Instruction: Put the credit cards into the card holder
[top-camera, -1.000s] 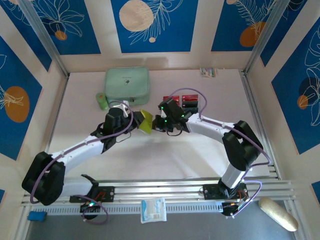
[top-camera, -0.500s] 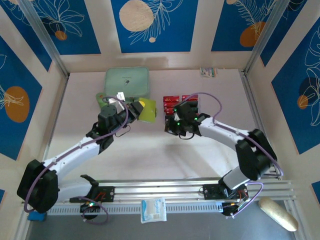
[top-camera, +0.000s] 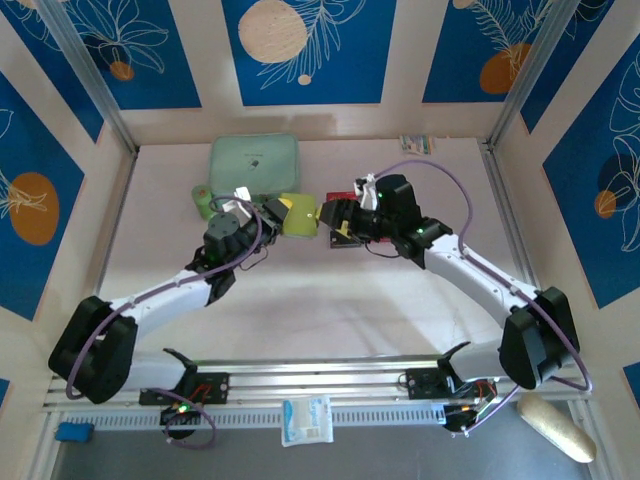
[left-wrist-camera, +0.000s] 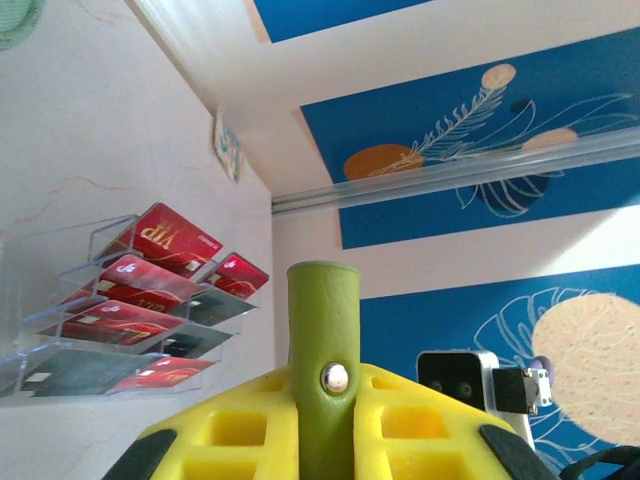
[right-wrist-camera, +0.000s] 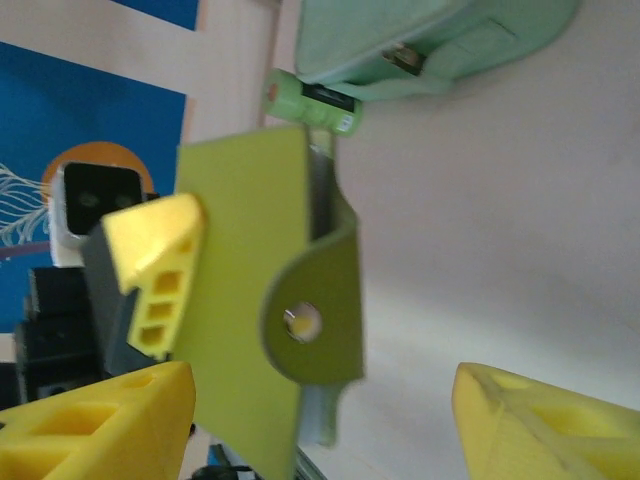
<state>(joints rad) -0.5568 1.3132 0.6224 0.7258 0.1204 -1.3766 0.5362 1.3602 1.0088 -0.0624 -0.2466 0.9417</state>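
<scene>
Left fingers (left-wrist-camera: 240, 430): closed tight on the card holder (top-camera: 298, 215), pinching one edge.
Right fingers (right-wrist-camera: 110, 420): spread wide with nothing in them, facing the holder's snap tab.
Left arm: reached forward and inward, wrist just in front of the mint-green zip case (top-camera: 254, 165).
Right arm: stretched in from the right, wrist above the clear tray (left-wrist-camera: 60, 300).
Card holder: olive-green, folded, tab with a silver snap, held off the tabletop (top-camera: 330, 290) between both wrists.
Credit cards (left-wrist-camera: 150, 300): red and dark, slotted in the tray.

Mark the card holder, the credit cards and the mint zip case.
card holder (right-wrist-camera: 243, 222): right wrist view, flat olive front panel.
credit cards (left-wrist-camera: 165, 238): left wrist view, topmost red card's face.
mint zip case (top-camera: 254, 163): top view, middle of its lid.
</scene>
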